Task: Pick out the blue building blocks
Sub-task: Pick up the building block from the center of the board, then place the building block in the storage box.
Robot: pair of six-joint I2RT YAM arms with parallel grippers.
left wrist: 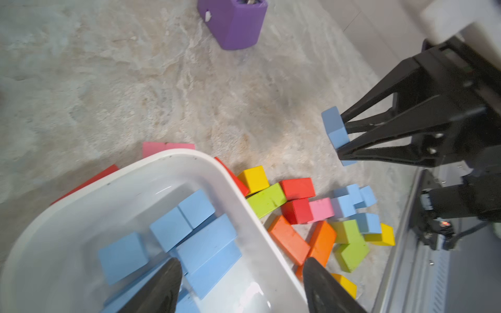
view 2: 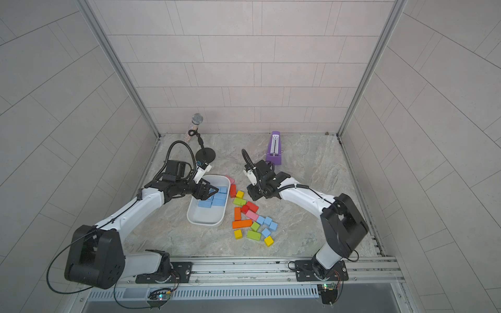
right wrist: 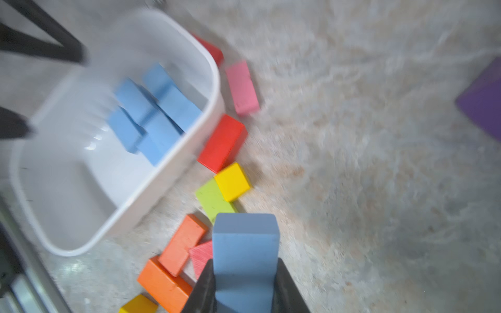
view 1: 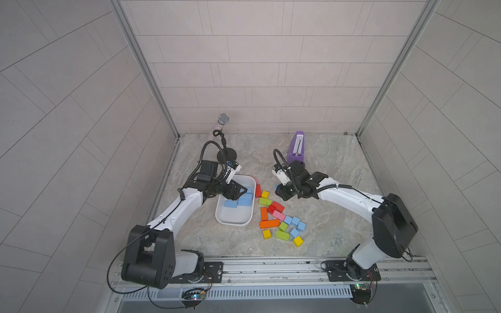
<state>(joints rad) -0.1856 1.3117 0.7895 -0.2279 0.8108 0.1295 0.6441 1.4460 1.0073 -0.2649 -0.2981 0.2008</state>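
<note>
A white tub [view 1: 232,223] sits on the stone-patterned table [view 1: 325,189] and is the only container in view. Several blue building blocks [view 1: 244,202] lie in it, both cubes and longer bricks. They are packed side by side in the tub's far half, some overlapping, and the near half shows bare white floor. The right wrist view is blurred, but the blocks can still be told apart.

The left gripper [left wrist: 241,261] hangs over the tub's far half, above those blocks, with its jaws spread and nothing between them.

The right gripper [right wrist: 245,271] is outside the tub, near the long wall on the right arm's side. It is clamped on one blue brick [right wrist: 245,244], which sticks out past the fingertips.

Four more blue cubes [view 1: 295,221] lie loose on the table beyond the tub's near right corner, among the mixed blocks [view 1: 269,214] in red, orange, yellow, green and pink. A red brick [right wrist: 222,142] lies against the tub's right wall, and a pink brick [right wrist: 242,88] lies by its far corner.

A purple metronome [view 1: 297,147] stands well beyond the tub's far end. A microphone on a stand [view 1: 223,119] rises behind the tub.
</note>
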